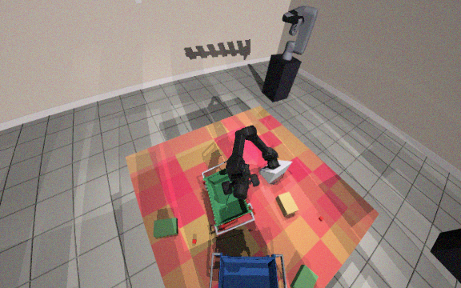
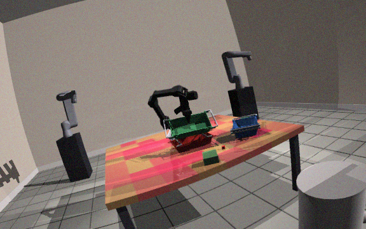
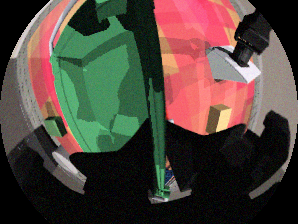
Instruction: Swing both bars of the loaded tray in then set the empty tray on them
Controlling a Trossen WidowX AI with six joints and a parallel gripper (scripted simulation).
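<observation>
A green empty tray [image 1: 229, 208] [image 2: 187, 130] [image 3: 102, 80] is in the air or on the bars, just above the red tray [image 2: 196, 144]; contact cannot be told. The green tray's own wire bars stick out past its ends. My gripper [image 1: 243, 194] [image 2: 188, 118] [image 3: 153, 120] is shut on the green tray's long side wall and points down. The red tray stands on the table, mostly hidden under the green one. Thin wires show near both ends of the red tray in the exterior view, but their exact position is unclear. The red tray's load is hidden.
A blue tray [image 1: 247, 267] [image 2: 245, 126] with wire bars stands near one table edge. Green blocks [image 1: 166, 227] [image 2: 210, 157], a yellow block [image 1: 287, 203] [image 3: 218, 118] and small red cubes [image 1: 194, 241] [image 2: 223, 147] lie around. The arm's white base [image 1: 276, 173] [image 3: 227, 65] is beside the trays.
</observation>
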